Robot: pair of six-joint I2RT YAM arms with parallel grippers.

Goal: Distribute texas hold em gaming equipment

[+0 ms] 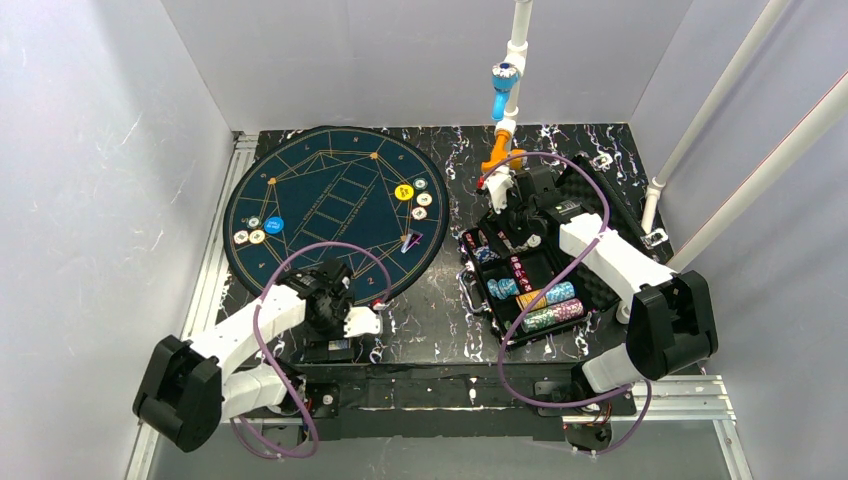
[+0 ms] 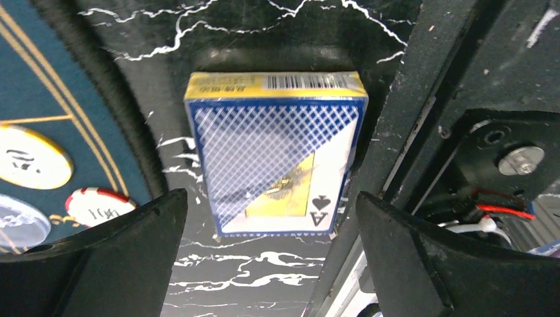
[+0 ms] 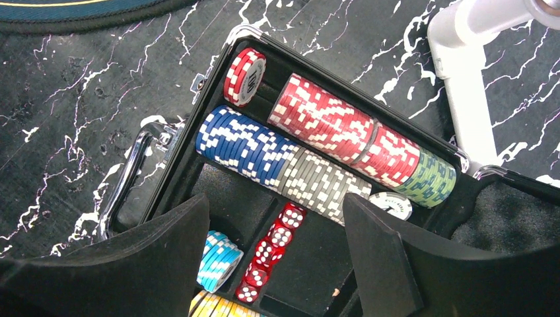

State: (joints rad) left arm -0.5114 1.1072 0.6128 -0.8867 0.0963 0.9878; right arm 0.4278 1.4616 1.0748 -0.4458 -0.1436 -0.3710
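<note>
A card deck box [image 2: 274,155] with a blue patterned back and an ace of spades lies on the black marble table. My left gripper [image 2: 271,264] is open just short of it, with the box's near end between the lines of its fingers; it hovers at the mat's front edge [image 1: 345,335]. Yellow, blue and white chips [image 1: 403,192] and two small cards [image 1: 408,241] lie on the round blue mat [image 1: 330,205]. My right gripper [image 3: 277,264] is open and empty above the open black case [image 1: 585,285], over red dice [image 3: 274,241] and chip stacks [image 3: 317,181].
Blue, red, grey, green, light blue and yellow chip stacks fill the case's slots. A white pipe frame [image 1: 515,60] stands behind the case, with more pipes at the right. Grey walls close in the table. The arm bases and a metal rail run along the near edge.
</note>
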